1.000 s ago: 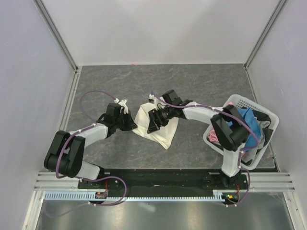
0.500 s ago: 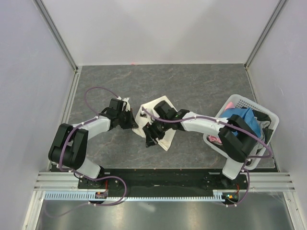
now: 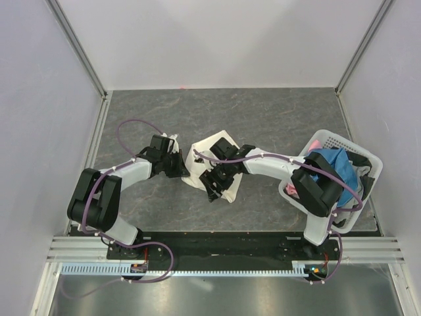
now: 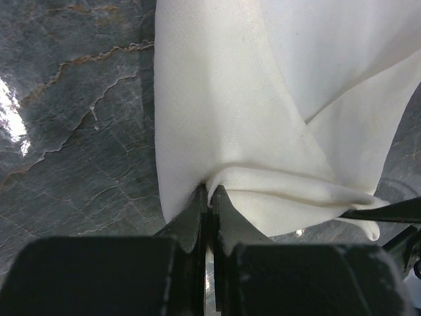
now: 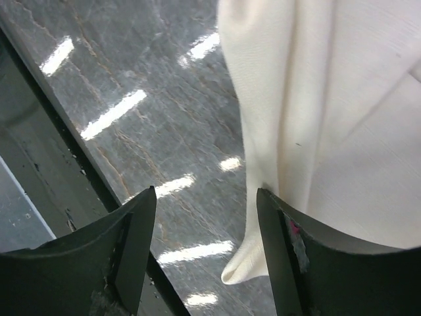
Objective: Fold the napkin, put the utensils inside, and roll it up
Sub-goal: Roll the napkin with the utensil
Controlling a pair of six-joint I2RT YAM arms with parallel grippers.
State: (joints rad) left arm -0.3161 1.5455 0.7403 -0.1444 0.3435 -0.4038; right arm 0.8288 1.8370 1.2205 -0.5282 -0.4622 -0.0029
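The cream-white napkin (image 3: 200, 157) lies bunched and partly folded on the grey table between the two arms. My left gripper (image 3: 183, 172) is shut on the napkin's left edge; in the left wrist view (image 4: 209, 195) the cloth (image 4: 263, 99) is pinched between the closed fingers. My right gripper (image 3: 214, 187) hovers over the napkin's near corner with jaws spread wide; in the right wrist view (image 5: 205, 210) the napkin's folded corner (image 5: 329, 99) lies by the right finger (image 5: 289, 250), not gripped. The black utensil is not in view.
A white plastic basket (image 3: 358, 158) at the right edge of the table holds a blue cloth (image 3: 339, 164) and a pink cloth (image 3: 293, 189). A black rail (image 3: 217, 240) runs along the near edge of the table. White walls enclose the table.
My right gripper has moved toward the near side over the napkin. The napkin lies a little flatter than before. My left gripper shifted slightly right and kept its hold.
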